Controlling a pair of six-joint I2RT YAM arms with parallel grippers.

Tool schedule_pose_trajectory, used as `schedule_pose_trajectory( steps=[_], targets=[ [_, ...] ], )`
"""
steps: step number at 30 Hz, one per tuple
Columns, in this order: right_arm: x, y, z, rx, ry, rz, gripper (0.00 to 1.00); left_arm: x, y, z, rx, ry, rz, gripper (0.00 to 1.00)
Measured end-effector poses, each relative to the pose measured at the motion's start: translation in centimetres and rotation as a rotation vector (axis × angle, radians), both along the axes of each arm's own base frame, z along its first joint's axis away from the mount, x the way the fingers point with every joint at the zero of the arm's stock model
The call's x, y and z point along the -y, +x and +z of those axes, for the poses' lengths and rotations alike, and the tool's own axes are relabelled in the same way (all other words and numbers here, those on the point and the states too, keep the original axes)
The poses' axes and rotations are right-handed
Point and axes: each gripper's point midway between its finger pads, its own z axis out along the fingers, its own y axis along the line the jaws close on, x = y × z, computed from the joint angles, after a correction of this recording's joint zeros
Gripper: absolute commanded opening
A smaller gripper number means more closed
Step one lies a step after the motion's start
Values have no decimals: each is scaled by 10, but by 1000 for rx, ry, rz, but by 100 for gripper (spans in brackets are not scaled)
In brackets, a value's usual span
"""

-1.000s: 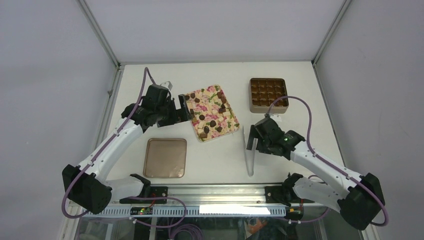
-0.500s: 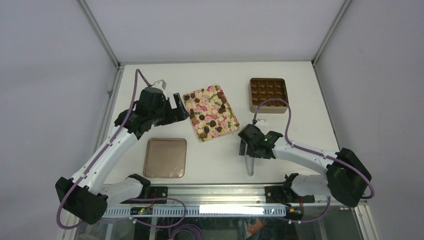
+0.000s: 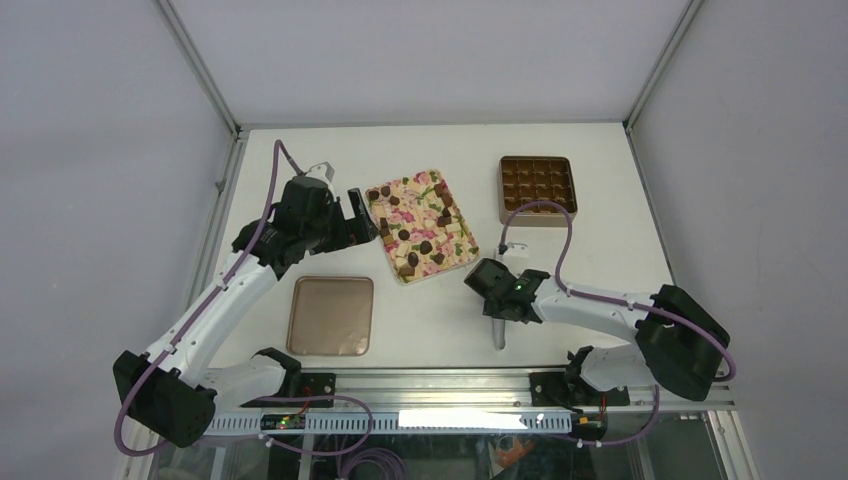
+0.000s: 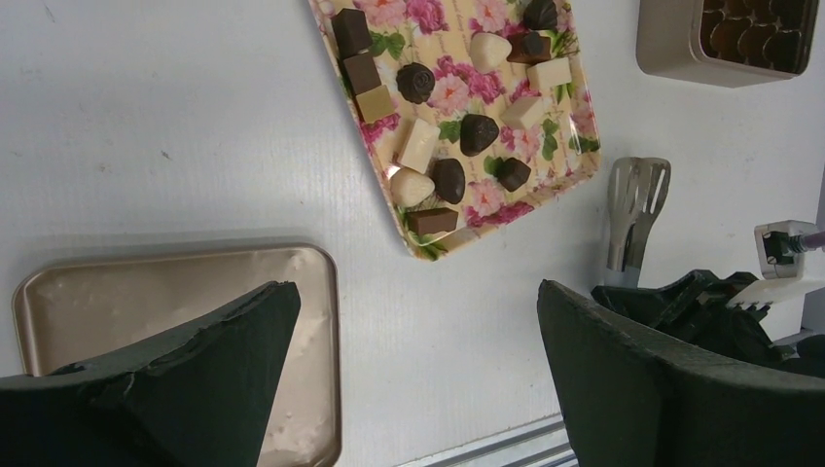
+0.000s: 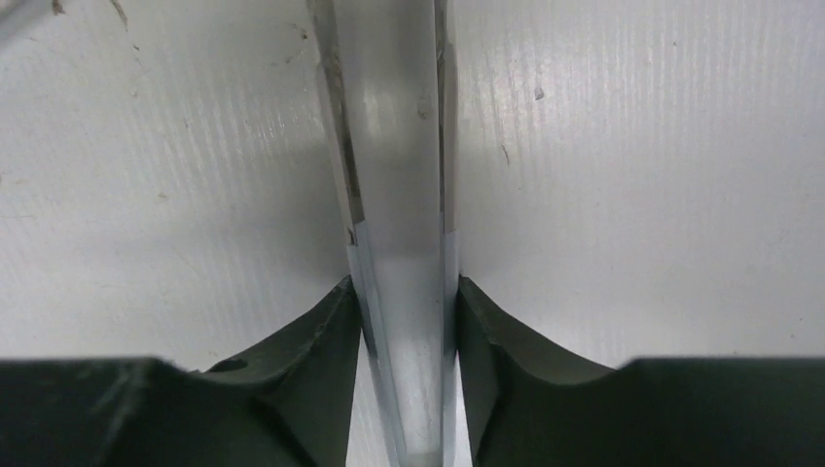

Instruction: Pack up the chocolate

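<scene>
- Left arm [image 3: 215, 300] reaches forward; left tool [image 4: 413, 297] faces down, fingers spread wide.
- Right arm [image 3: 590, 308] lies low, stretched leftward; right tool [image 5: 404, 292] clamps tongs [image 5: 389, 146].

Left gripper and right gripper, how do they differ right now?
The left gripper is open and empty; the right gripper is shut on the tongs. The left hangs well above the table, beside the tray; the right is down at the table surface. Both are dark and two-fingered.

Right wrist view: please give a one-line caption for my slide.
Right gripper, jaws closed on the metal tongs, on the white table.
</scene>
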Motion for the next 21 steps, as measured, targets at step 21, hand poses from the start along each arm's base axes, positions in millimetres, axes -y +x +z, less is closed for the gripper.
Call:
schedule_pose_trajectory(
  steps=[21],
  targets=[
    [-18,25,127,-151,103,300,22,3,7,-7,-30,14,0,99]
  ],
)
